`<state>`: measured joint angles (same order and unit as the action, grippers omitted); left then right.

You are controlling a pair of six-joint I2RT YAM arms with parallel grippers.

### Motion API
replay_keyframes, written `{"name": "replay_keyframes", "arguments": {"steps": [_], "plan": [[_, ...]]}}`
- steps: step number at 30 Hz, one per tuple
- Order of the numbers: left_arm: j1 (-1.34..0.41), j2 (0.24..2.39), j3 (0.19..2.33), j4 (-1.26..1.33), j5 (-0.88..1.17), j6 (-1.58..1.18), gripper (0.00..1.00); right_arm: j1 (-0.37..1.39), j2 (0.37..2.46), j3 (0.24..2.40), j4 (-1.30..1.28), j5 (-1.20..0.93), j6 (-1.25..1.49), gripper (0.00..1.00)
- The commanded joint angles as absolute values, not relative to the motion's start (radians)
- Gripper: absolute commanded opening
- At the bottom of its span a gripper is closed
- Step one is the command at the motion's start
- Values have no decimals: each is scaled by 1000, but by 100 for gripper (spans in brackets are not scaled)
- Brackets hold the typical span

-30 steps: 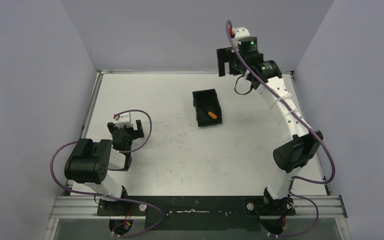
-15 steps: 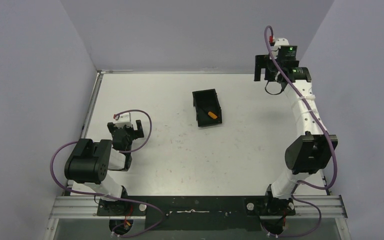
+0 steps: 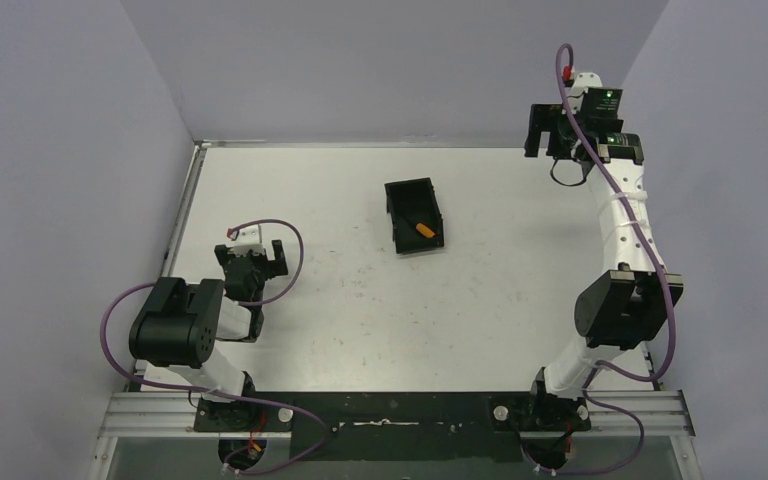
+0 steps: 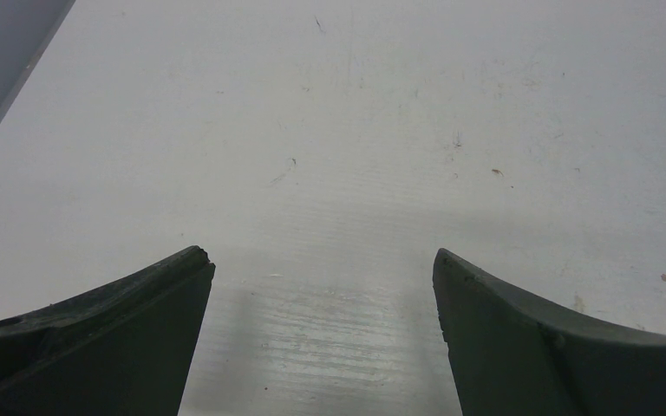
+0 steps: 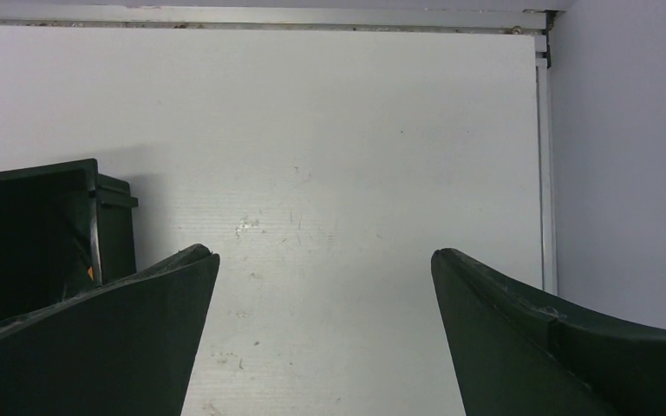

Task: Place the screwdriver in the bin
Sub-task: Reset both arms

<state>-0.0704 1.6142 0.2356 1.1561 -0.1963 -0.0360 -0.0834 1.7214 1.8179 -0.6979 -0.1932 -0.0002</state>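
The orange-handled screwdriver (image 3: 424, 230) lies inside the small black bin (image 3: 406, 200), which sits on the white table a little behind the middle. In the right wrist view the bin (image 5: 114, 234) is at the left edge, with a sliver of the orange screwdriver (image 5: 89, 273) showing inside. My right gripper (image 3: 545, 133) hangs high over the far right corner, well away from the bin. Its jaws (image 5: 323, 256) stand open and empty. My left gripper (image 3: 250, 262) rests low at the left, also open and empty (image 4: 321, 260) over bare tabletop.
Grey walls enclose the table on the left, back and right. A metal rim (image 5: 545, 173) runs along the right edge close to my right gripper. The arm bases (image 3: 390, 415) sit on the black rail at the near edge.
My right arm has swung right, from just behind the bin to the far right corner, with its jaws open throughout. The left arm, the bin and the screwdriver have not moved.
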Motion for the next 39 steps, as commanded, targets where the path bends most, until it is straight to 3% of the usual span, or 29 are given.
{"name": "replay_keyframes", "arguments": {"steps": [1, 39], "plan": [[-72, 1610, 255, 1210, -187, -29, 97, -71, 1715, 1850, -670, -217, 0, 100], [-71, 1610, 255, 1209, -187, -29, 97, -46, 1704, 1848, -680, -209, -18, 100]]}}
